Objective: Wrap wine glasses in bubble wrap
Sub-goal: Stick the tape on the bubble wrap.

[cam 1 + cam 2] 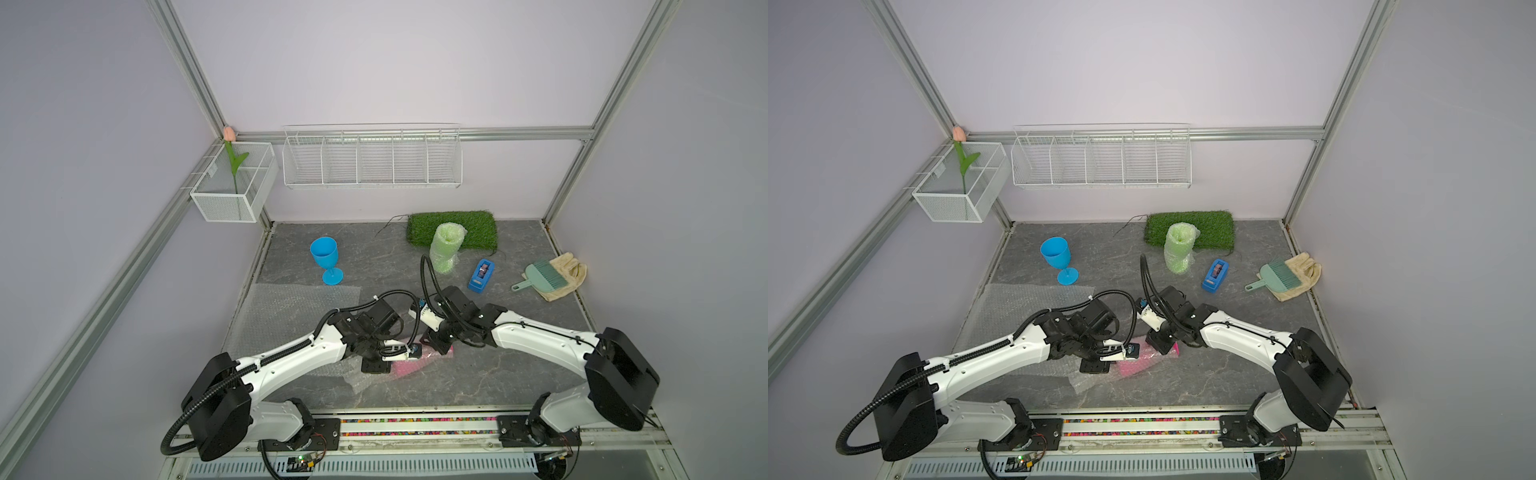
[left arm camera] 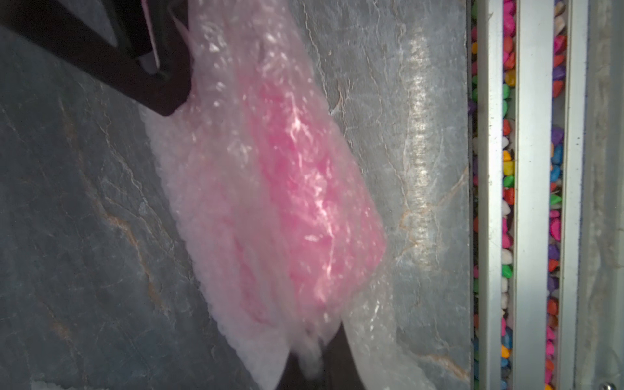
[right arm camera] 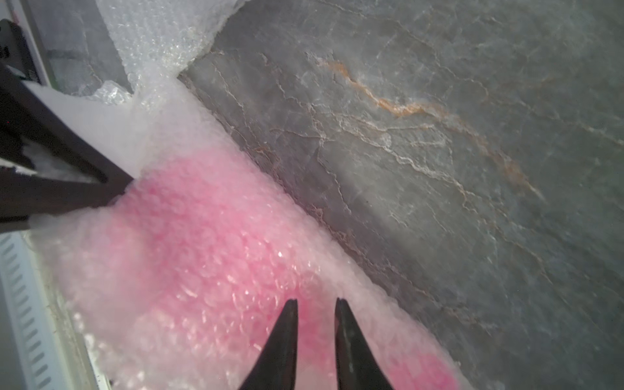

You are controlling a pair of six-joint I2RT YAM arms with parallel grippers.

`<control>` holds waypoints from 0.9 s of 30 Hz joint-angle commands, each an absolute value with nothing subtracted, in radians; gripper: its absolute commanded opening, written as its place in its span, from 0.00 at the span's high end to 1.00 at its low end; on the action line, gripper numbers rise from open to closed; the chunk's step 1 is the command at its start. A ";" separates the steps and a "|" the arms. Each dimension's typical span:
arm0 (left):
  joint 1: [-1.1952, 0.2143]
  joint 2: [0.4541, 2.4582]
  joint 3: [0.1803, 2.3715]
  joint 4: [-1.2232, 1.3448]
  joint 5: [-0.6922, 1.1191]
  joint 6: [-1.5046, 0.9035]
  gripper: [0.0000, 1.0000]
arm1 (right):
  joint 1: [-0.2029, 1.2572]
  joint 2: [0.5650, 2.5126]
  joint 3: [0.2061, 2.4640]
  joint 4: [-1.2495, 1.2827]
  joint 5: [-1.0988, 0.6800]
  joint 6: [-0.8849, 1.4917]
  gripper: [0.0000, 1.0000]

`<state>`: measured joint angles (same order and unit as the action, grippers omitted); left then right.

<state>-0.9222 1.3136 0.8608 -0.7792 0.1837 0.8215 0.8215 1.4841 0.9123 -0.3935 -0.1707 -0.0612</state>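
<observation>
Currently the pink goblet (image 1: 405, 368) lies on its side near the middle of the surface's (image 1: 374, 266) front edge, rolled in wrap (image 2: 209, 189), with a gripper at each end. Its long axis runs crosswise from the left arm's side to the right arm's, slanting a little away from the front edge as it goes right.

The left gripper (image 2: 315, 358) is at the left end, jaws pressed together on a gathered twist of wrap. The right gripper (image 3: 315, 302) is over the right end, jaws a little apart. Its tips are on or just above the roll, and I can see nothing pinched between them. So the roll lies directly under the right jaws, and that arm is the nearer one for a fresh hold there. I judge the next grip should close across the roll rather than along it, while the left pinch stops the tail unwinding.

Both top views hide the fingertips under the wrists, so only the wrist views show how the jaws stand. Only the top views show a bare sliver of hot pink at the roll's right end and loose wrap trailing toward the front left. They also show the blue goblet (image 1: 324, 253) upright and unwrapped toward the back left. The green goblet (image 1: 445, 249) stands wrapped just in front of the mat (image 1: 473, 226), and a spare sheet (image 1: 291, 311) lies flat by the left edge.
</observation>
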 commanded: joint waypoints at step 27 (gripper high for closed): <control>-0.936 1.300 0.854 -0.799 0.168 0.826 1.00 | 0.795 1.226 0.894 -0.587 -0.348 -0.587 0.21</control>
